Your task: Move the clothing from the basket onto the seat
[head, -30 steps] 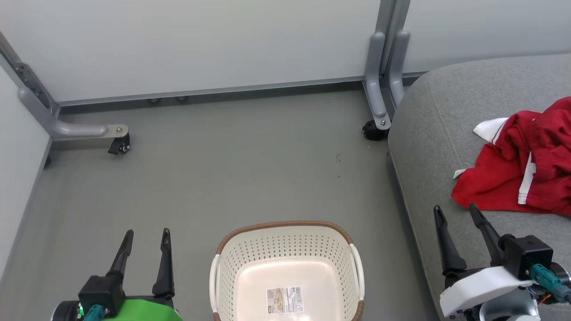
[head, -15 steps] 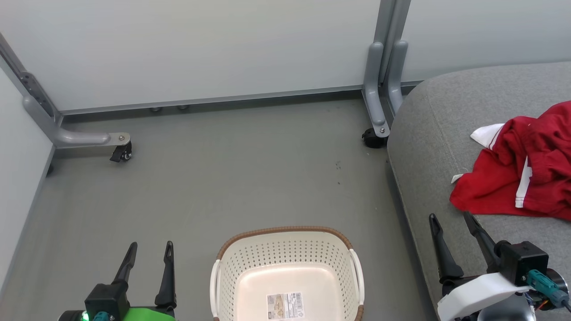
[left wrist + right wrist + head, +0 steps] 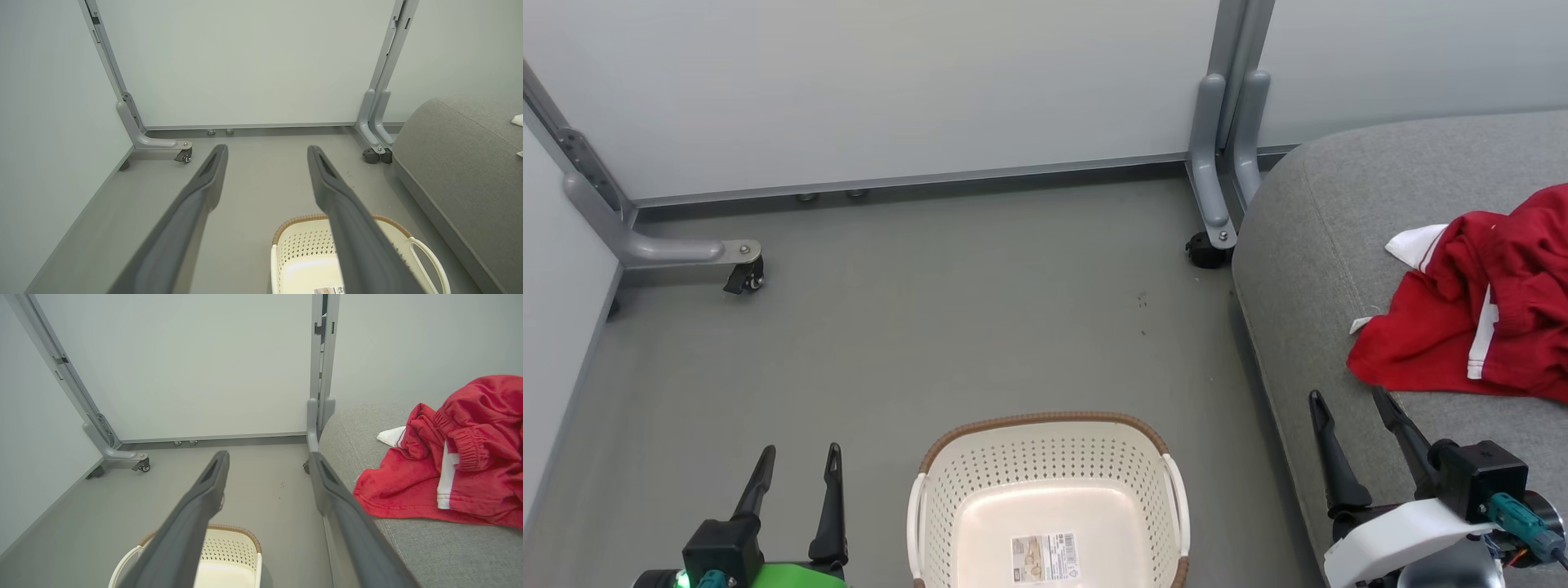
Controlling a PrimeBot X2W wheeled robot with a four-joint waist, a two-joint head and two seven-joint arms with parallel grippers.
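Red fabric with white stripes, the clothing (image 3: 1478,327), lies crumpled on the grey seat (image 3: 1307,269) at 3 o'clock in the head view and runs off the frame edge. Whether it is one garment or two cannot be told.

The basket (image 3: 1045,420) stands on the floor at 6 o'clock. Its bottom is bare but for a paper label (image 3: 1045,558), and its near end is cut off.

The left gripper (image 3: 800,449), at 7 o'clock, has its fingers spread and is empty. The right gripper (image 3: 1346,394), at 4 o'clock, is likewise spread and empty, near the hem but apart.

Judgement: the transfer appears still to be done, leaving the clothing to be put in the basket. Lift the clothing with the right fingers so that no cloth drags over the seat's edge. Inspect the basket's hidden end.
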